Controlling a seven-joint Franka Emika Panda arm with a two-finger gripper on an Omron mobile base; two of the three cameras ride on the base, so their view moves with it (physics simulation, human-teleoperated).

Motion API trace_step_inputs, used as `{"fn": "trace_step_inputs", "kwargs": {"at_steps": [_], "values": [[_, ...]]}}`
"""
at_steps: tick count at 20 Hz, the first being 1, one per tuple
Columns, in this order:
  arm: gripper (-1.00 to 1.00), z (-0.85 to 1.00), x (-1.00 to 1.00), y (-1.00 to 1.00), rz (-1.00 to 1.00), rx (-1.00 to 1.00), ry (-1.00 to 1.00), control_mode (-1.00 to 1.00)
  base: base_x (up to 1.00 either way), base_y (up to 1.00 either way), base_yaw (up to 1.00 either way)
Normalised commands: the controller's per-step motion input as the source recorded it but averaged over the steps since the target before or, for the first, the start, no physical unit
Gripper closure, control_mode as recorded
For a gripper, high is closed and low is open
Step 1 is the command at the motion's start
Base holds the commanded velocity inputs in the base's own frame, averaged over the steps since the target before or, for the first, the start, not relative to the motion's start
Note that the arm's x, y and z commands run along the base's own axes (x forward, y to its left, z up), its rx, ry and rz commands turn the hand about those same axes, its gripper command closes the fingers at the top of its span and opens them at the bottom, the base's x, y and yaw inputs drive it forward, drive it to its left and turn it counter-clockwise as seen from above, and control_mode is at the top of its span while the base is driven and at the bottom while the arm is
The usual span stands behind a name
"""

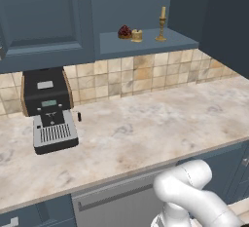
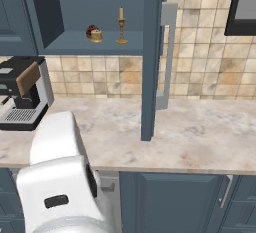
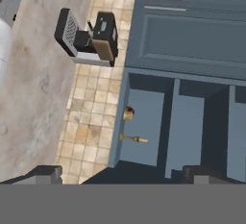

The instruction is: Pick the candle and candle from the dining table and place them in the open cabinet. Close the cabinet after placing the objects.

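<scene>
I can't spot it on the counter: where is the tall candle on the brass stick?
The candlestick candle stands upright on the open cabinet shelf, just right of the squat yellow candle, above the tiled wall.

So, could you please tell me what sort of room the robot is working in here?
A rendered kitchen: a marbled stone counter below a tiled backsplash, an espresso machine against the wall, and blue-grey wall cabinets.
</scene>
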Motion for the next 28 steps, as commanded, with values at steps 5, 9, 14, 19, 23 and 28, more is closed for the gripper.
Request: {"fn": "trace_step_inputs", "kwargs": {"at_steps": [5,9,14,19,23,28], "values": [[-1.00,-0.06,0.53,-0.26,0.02,0.00,0.00,-1.00,0.00,0.00,0.00],[-1.00,-0.14,0.54,-0.36,0.02,0.00,0.00,-1.00,0.00,0.00,0.00],[-1.00,-0.18,0.52,-0.51,0.03,0.05,0.00,-1.00,0.00,0.00,0.00],[-1.00,-0.22,0.72,-0.43,0.03,0.07,0.00,-1.00,0.00,0.00,0.00],[-1.00,-0.22,0.64,-0.38,0.03,0.05,0.00,-1.00,0.00,0.00,0.00],[-1.00,-0.10,0.47,-0.50,0.03,0.04,0.00,-1.00,0.00,0.00,0.00]]}}
